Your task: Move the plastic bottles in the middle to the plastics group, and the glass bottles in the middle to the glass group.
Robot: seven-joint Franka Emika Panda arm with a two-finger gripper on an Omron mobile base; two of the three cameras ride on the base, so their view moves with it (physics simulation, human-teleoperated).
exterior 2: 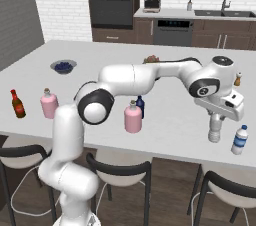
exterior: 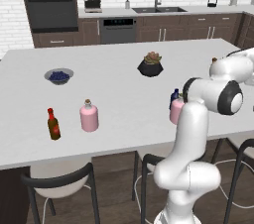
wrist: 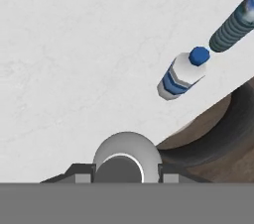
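My gripper (exterior 2: 215,120) hangs at the right of the right base view, pointing down over the white counter (exterior 2: 100,55), and my jaws are clamped on the slim clear-grey bottle (exterior 2: 214,131), which is held upright in the air above the counter near the front edge. In the hand view its pale round cap (wrist: 126,156) sits at the bottom centre, a finger (wrist: 82,172) on each side of it. Just to the right of it in the right base view stands a white bottle with a blue cap and label (exterior 2: 240,140); in the hand view that same bottle (wrist: 181,75) lies toward the upper right, with a ribbed blue-grey bottle (wrist: 232,26) beyond it.

In the middle of the right base view a pink corked flask (exterior 2: 133,117) stands with the small dark blue bottle (exterior 2: 140,106) just behind it. At the far left stand a second pink flask (exterior 2: 48,104) and the red-brown sauce bottle (exterior 2: 17,104), near each other.
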